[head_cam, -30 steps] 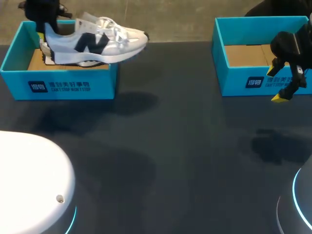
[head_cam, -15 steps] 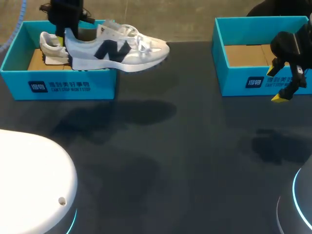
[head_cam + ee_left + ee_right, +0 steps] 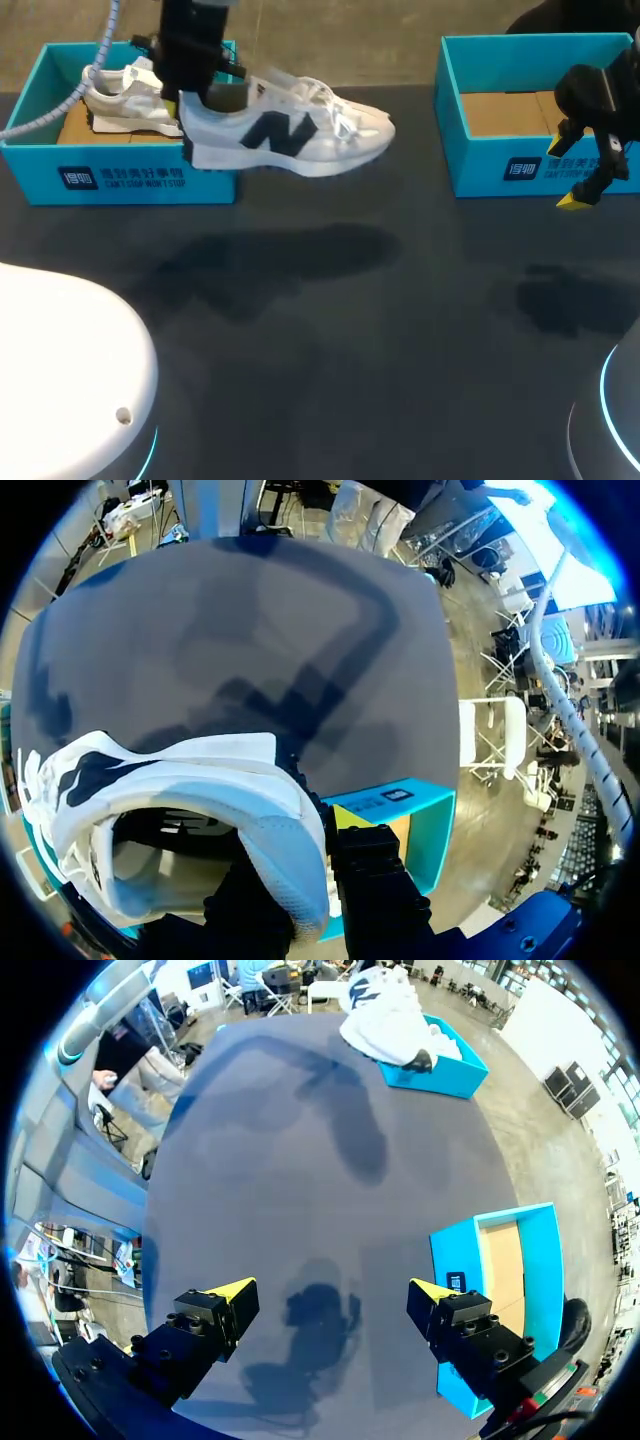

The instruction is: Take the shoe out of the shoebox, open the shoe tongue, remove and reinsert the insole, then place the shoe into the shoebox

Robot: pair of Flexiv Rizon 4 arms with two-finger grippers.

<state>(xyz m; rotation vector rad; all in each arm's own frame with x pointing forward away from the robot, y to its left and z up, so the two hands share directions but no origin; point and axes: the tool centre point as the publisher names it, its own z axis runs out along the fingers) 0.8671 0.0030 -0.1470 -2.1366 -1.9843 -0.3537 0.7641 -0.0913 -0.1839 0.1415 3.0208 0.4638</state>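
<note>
A white sneaker (image 3: 290, 135) with a dark side logo hangs in the air just right of the left teal shoebox (image 3: 120, 178), toe pointing right. My left gripper (image 3: 185, 95) is shut on its heel collar. In the left wrist view, the dark fingers (image 3: 375, 875) pinch the padded heel of the sneaker (image 3: 180, 780), with the box corner (image 3: 405, 810) below. A second white shoe (image 3: 125, 92) lies in that box. My right gripper (image 3: 585, 185) hangs open in front of the right shoebox (image 3: 480, 165). The right wrist view shows that gripper (image 3: 330, 1295) empty over bare table.
The right shoebox (image 3: 510, 1260) shows only its cardboard floor. Dark tabletop (image 3: 330, 330) stretches between the two boxes. A white rounded robot base (image 3: 60, 370) fills the near left corner, and another base edge (image 3: 610, 420) shows at the near right.
My left arm has carried the sneaker out of the left box, rightward and toward the table's front. A second shoe in the box has come into sight. The right arm has not moved.
</note>
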